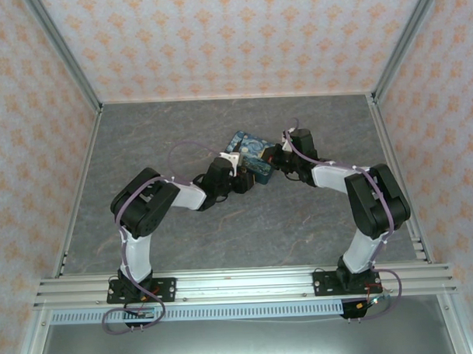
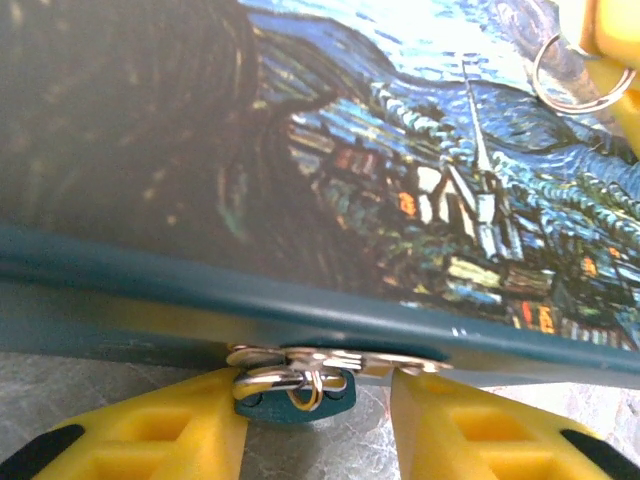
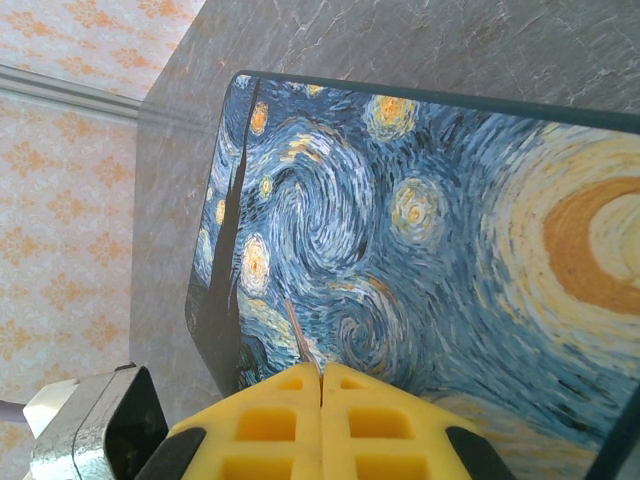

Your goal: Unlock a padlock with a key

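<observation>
Grey marbled desk (image 1: 300,221), starry-night box (image 1: 247,149) near its centre, left tool (image 2: 312,405) at the box's 7 o'clock, fingers apart either side of the teal clasp (image 2: 300,400) at the box's edge, grip unclear, right tool (image 3: 320,385) at 3 o'clock, pinched together on a thin metal ring (image 2: 536,68).

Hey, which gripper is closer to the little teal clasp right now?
Left. The left gripper has its fingers on either side of the clasp, by the box's teal side. The right gripper is shut over the printed top, away from it.
</observation>
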